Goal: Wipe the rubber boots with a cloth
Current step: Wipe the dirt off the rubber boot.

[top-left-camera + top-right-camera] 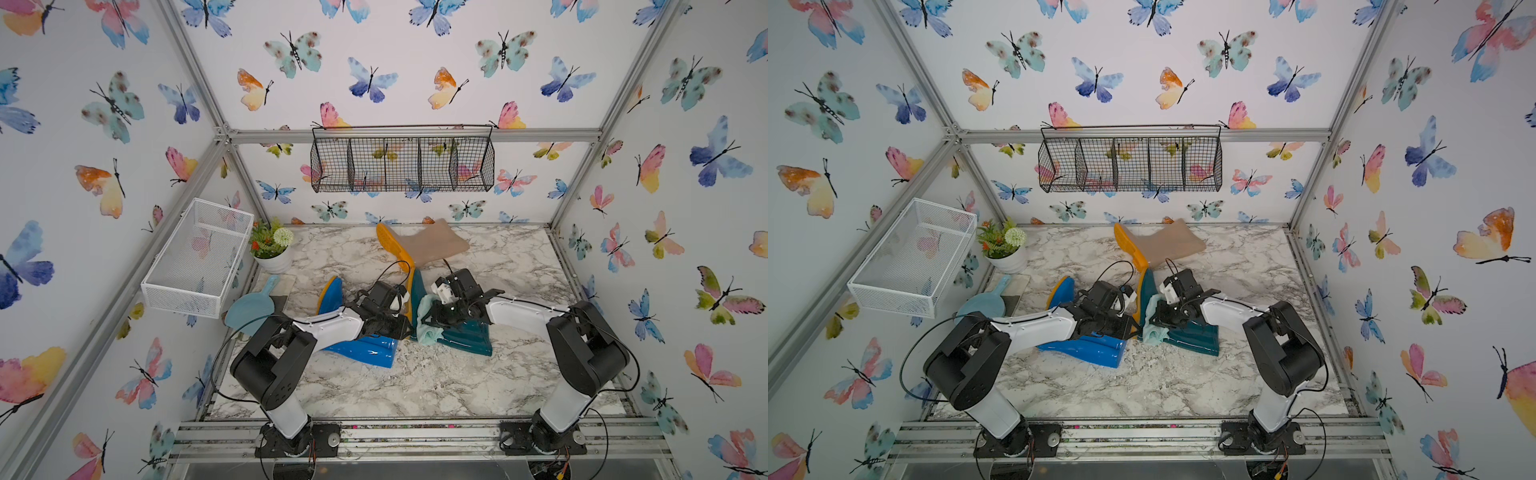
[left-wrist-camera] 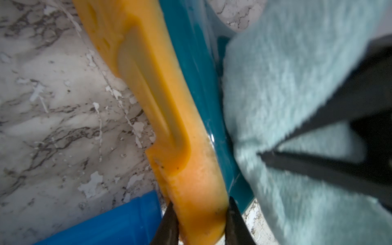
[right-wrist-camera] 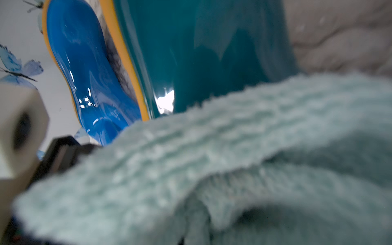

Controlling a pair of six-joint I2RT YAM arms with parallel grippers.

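Orange sole [image 2: 186,169] between fingers [image 2: 167,227], wrist-view only.

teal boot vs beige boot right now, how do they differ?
Colour: the teal boot is dark glossy teal; the beige boot is dull tan.
Place: the teal boot lies mid-table between the arms; the beige boot lies at the back.
Contact: the left gripper pinches the teal boot's sole and the right gripper holds the cloth against it; neither gripper nor cloth touches the beige boot.
Shared: both tipped over, orange-yellow soles.
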